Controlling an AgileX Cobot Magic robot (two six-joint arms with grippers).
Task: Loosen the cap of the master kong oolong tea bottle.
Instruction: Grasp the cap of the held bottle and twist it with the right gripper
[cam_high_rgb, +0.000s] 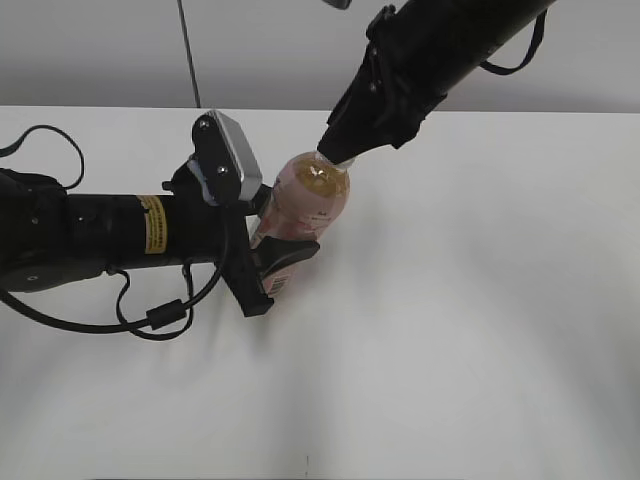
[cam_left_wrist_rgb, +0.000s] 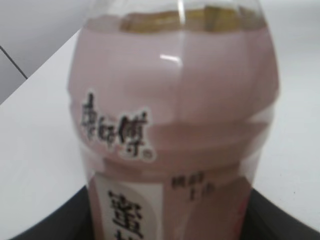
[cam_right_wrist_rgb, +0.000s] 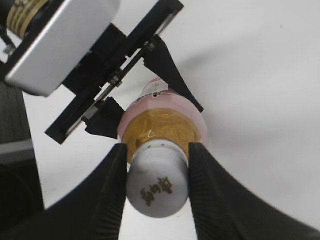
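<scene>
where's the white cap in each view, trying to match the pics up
Exterior view: the cap is just above centre, a sliver showing under the right gripper.
Left wrist view: not in it; the picture cuts off at the bottle's shoulder.
Right wrist view: bottom centre, between the two dark fingers, its printed top facing the camera.
Shared landmark: the bottle with its pink label, in all three views.
</scene>
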